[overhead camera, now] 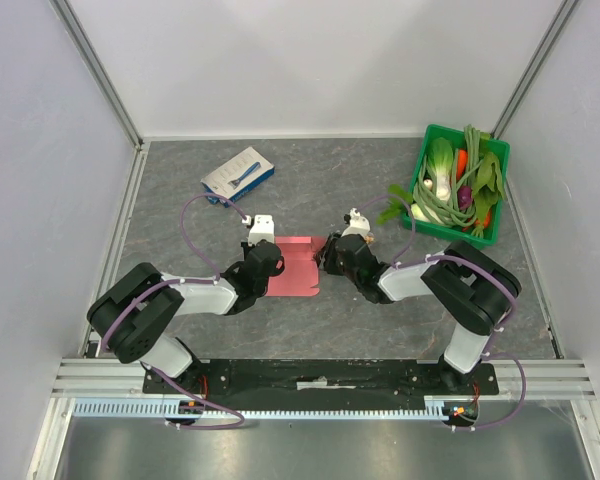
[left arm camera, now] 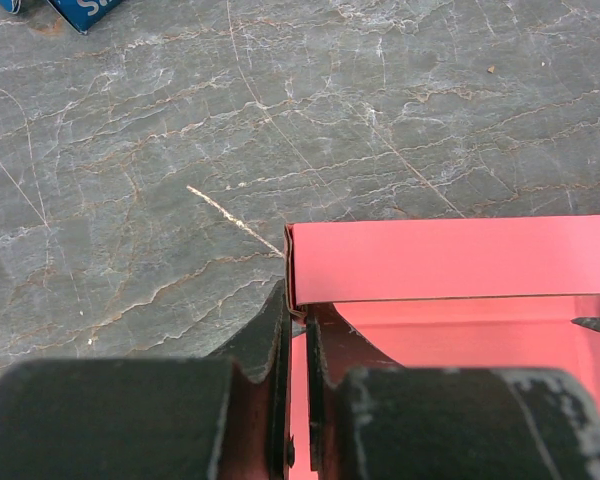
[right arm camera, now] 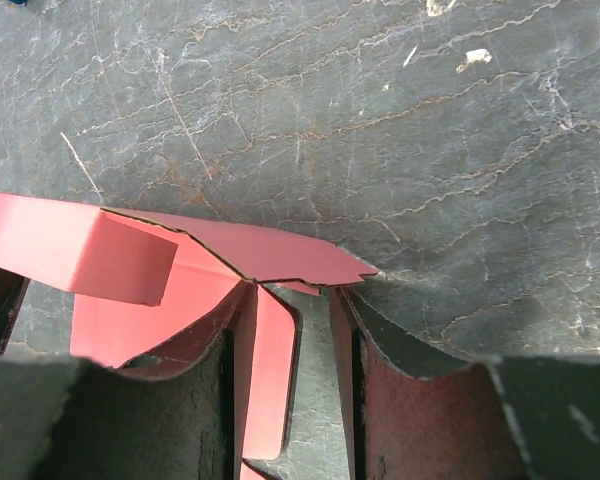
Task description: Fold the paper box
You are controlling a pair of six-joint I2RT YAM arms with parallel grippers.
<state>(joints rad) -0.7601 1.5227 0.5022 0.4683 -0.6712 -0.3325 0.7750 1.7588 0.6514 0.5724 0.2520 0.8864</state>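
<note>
The pink-red paper box (overhead camera: 298, 270) lies partly folded on the grey table between my two grippers. In the left wrist view a wall of it (left arm camera: 450, 258) stands folded up, and my left gripper (left arm camera: 298, 312) is shut on the left edge of the card at that corner. In the right wrist view the box (right arm camera: 110, 255) has a raised flap and a notched tab edge. My right gripper (right arm camera: 295, 300) is open, its fingertips at the edge of the raised flap. In the top view the left gripper (overhead camera: 271, 262) and right gripper (overhead camera: 326, 257) sit at the box's two sides.
A white-and-blue box (overhead camera: 238, 174) with a tool picture lies at the back left; its corner shows in the left wrist view (left arm camera: 80, 12). A green basket (overhead camera: 420, 165) of vegetables stands at the back right. White walls enclose the table.
</note>
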